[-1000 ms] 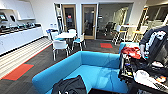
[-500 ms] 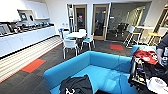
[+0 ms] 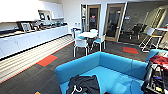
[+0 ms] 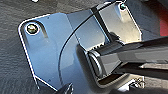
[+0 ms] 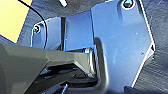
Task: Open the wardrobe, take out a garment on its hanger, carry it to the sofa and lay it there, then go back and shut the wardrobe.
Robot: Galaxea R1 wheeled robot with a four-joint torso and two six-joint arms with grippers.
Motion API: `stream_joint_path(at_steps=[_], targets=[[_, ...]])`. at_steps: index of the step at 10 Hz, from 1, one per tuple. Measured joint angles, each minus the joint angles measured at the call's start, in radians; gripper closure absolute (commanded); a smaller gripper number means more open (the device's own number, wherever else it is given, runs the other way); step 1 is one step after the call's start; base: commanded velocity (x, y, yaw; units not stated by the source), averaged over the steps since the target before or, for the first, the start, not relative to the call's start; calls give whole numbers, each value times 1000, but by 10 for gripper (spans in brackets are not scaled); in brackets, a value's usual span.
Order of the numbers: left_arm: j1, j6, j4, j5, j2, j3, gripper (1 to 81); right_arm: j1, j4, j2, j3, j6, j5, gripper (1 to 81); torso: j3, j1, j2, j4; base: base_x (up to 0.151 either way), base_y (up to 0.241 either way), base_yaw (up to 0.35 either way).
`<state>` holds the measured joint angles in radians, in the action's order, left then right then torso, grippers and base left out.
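Head view: the black garment (image 3: pixel 83 84) lies crumpled on the blue sofa (image 3: pixel 110 72) seat, its white hanger (image 3: pixel 76 89) on top of it at the near edge. Wrist views: dark floor under each arm's plate; whether either tool is apart or together cannot be told.

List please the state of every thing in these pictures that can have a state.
Garment: lying crumpled on the sofa seat.
Hanger: lying with the garment, its hook showing at the near edge.
Sofa: bearing the garment on its seat.
Wooden door: closed.
White chairs: standing upright around the small table.
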<state>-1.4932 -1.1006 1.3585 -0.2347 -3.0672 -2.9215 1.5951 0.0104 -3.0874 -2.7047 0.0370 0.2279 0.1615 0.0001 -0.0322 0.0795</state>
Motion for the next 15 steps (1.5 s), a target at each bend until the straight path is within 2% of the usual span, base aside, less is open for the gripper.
stream_joint_path(at_steps=[4,6,8,15], targets=[[-1,0,0,4,-10,0,10,1,0,-1,0,0,-1,10,-6,0,0,0,0,0,331],[-1,0,0,4,-10,0,10,6,0,-1,0,-1,-3,10,-44,0,0,0,0,0,331],[-4,0,0,4,-11,0,10,9,1,-1,-1,-2,-3,10,-54,-1,0,0,0,0,331],[-4,0,0,19,-11,0,10,7,3,-2,-5,-1,-4,10,-54,-1,0,0,0,0,331]])
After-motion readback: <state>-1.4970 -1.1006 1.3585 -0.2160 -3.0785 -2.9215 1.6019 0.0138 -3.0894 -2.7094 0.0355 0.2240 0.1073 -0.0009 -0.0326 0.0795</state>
